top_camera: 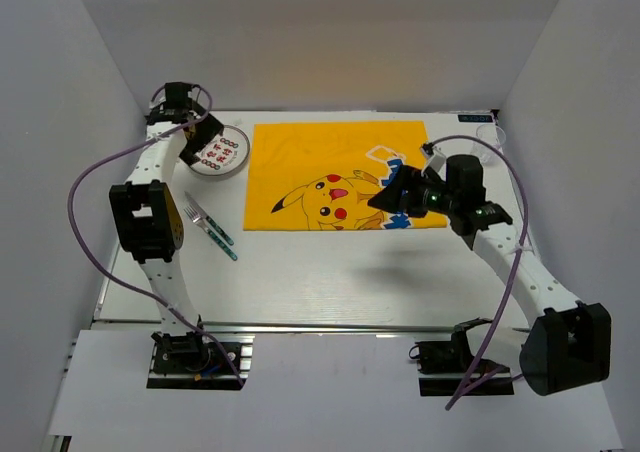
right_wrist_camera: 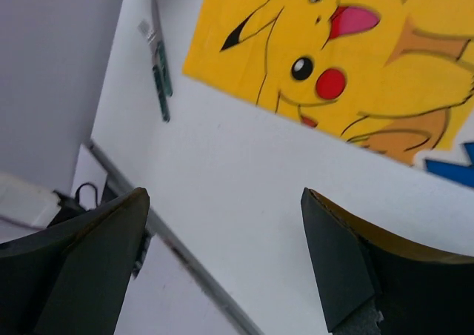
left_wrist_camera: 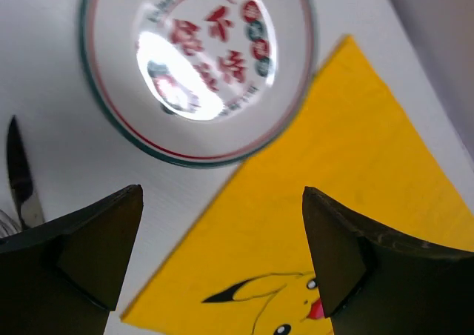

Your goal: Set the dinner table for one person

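The white dinner table (top_camera: 330, 282) bears a yellow cartoon-printed placemat (top_camera: 340, 177) at the middle back. A white plate (top_camera: 217, 155) with red characters and a green-and-red rim stands left of the mat. A fork and a knife (top_camera: 212, 228) with green handles lie side by side at the front left of the mat. My left gripper (top_camera: 203, 132) is open and empty, hovering by the plate (left_wrist_camera: 196, 68) and left of the mat. My right gripper (top_camera: 380, 200) is open and empty, above the mat's right part. In the right wrist view it (right_wrist_camera: 222, 194) hangs over bare table (right_wrist_camera: 244, 172).
A metal rail (top_camera: 330, 324) runs along the table's near edge and shows in the right wrist view (right_wrist_camera: 185, 253). A clear cup-like thing (top_camera: 489, 132) stands at the far right corner. White walls close in the left, back and right sides. The cutlery shows in the right wrist view (right_wrist_camera: 159, 68).
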